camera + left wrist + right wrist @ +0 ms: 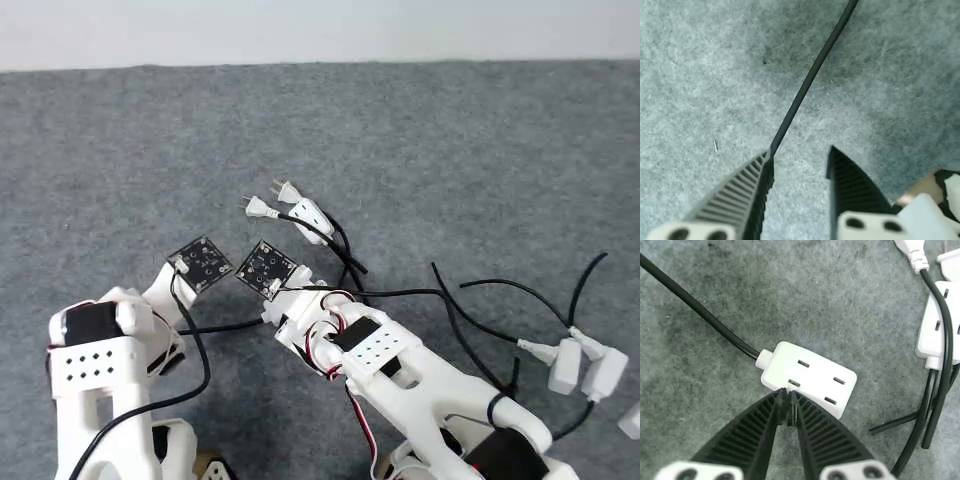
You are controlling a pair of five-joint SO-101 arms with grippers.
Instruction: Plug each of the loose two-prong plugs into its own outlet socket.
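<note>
My right gripper (788, 396) is shut, its tips touching the near edge of a white outlet socket (810, 375) that lies flat on the grey carpet with its slots up. A black cord (695, 307) leaves that socket. My left gripper (801, 157) is open over bare carpet, and a black cord (810, 75) runs up to the tip of one finger (762, 172). Two loose two-prong plugs (258, 207) (287, 190) lie just beyond both arms, next to another white socket (940, 320). A white plug (912, 250) shows beside it.
More white sockets and plugs (565, 365) (605, 372) lie at the right edge with black cords (470, 340) looping across the carpet. Cords (935, 405) also cross close to my right gripper. The far quarter of the carpet (450, 150) is bare.
</note>
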